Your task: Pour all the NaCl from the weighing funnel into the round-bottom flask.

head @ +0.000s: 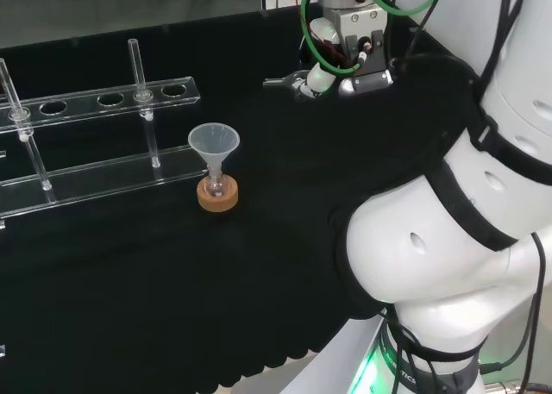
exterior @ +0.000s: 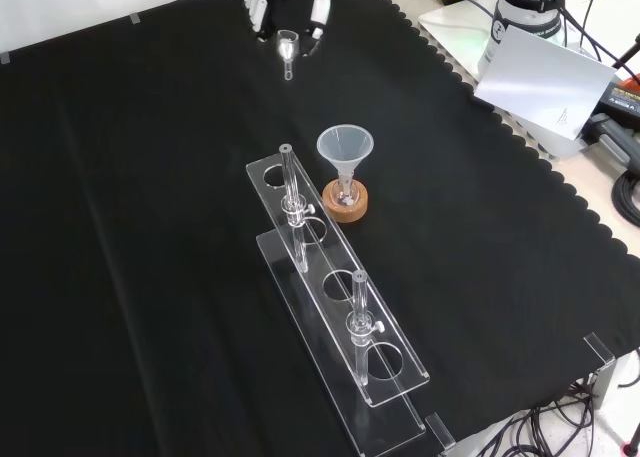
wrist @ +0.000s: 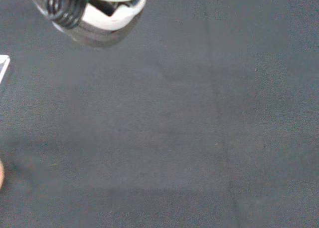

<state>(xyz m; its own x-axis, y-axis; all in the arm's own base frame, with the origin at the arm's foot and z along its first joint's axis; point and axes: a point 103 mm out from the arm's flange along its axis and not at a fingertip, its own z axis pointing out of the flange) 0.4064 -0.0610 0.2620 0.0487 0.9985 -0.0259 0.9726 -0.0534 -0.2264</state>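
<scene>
While fingers (exterior: 318, 12) clamp weighing funnel (exterior: 288, 49) | flask (exterior: 346, 191) funnelled | no legible labels

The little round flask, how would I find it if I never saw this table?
Look for the long clear rack on the black cloth. In the front view, a cork ring sits just right of its far end. The flask stands in that ring, with a clear funnel in its neck.

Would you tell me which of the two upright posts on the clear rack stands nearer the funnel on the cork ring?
In the front view, the upper post of the clear rack: it rises just left of the funnel, while the other post stands toward the near end.
</scene>
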